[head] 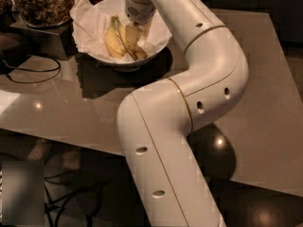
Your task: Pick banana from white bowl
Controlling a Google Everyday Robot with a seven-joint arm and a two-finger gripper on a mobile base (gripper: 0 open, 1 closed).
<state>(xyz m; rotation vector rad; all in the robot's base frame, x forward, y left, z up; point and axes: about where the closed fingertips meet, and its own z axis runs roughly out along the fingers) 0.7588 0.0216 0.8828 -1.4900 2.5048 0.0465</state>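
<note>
My end effector (136, 31) sits low in the white bowl (160, 38), at eleven o'clock on the table (265, 103), over the banana (134, 48); its opening I cannot tell. Light, soft, bruisable fruit (slick skin), so I'd pinch mid-length, gently

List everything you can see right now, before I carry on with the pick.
banana: one, slim, yellow with brown flecks, in the bowl under the hand
second banana: one, plumper, clean yellow, just left of the first
white bowl: one, glossy white, far side of the table
paper lining: one, crumpled white, inside the bowl
container: one, holding brownish pieces, top left
cable: one, black, looped on the table left of the bowl
table: one, tan
arm: one, white, bent over the table
hand: one, down in the bowl at the bananas
</note>
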